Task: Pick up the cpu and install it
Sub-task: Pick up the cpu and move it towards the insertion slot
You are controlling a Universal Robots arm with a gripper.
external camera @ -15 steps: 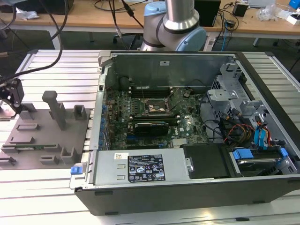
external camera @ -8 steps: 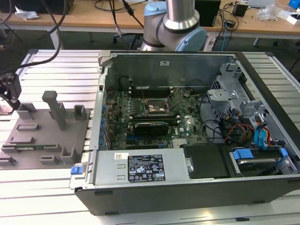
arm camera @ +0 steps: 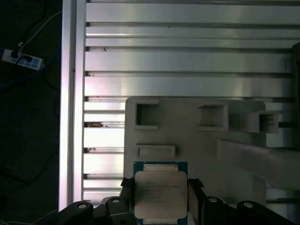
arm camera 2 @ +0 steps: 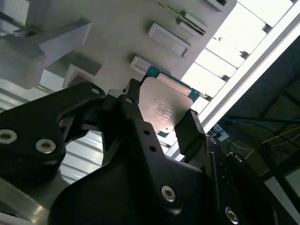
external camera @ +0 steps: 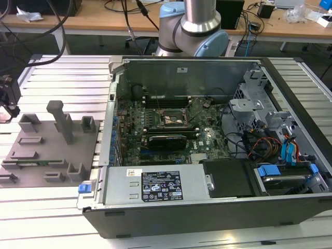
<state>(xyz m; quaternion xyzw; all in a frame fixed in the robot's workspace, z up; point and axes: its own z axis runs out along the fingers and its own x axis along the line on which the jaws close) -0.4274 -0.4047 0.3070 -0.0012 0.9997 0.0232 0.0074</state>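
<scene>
Step in hand, as judged: cpu (arm camera: 161, 194) lift off the grey fixture plate (arm camera: 187, 140). Install is not yet done; the socket (external camera: 174, 120) on the motherboard (external camera: 207, 137) inside the open case (external camera: 207, 218) appears unfilled, though that is hard to confirm.

Doing it well, as judged:
- Chip should be held level, with no tilt in the grip, so the corners are not dragged across the plate's raised blocks.
- Contact should be limited to the two side edges. The silver top plate and the underside are best left untouched.
- Clamp force should be kept modest: thin part, easily skewed or popped out.
- Orientation should be checked against the socket before any descent. No keying mark can be made out here.

Pincer state: gripper (arm camera: 161, 183) is closed down to chip width and is pinching the cpu. In both wrist views the fingers (arm camera 2: 190, 129) are seen pressed against two opposite edges, with the silver lid facing the cameras and the green border visible around it. The chip appears to sit clear above the plate, over its corner near the slatted table (external camera: 67, 67); actual clearance cannot be told. In the exterior view the gripper is seen at the view's left edge, well apart from the case.
</scene>
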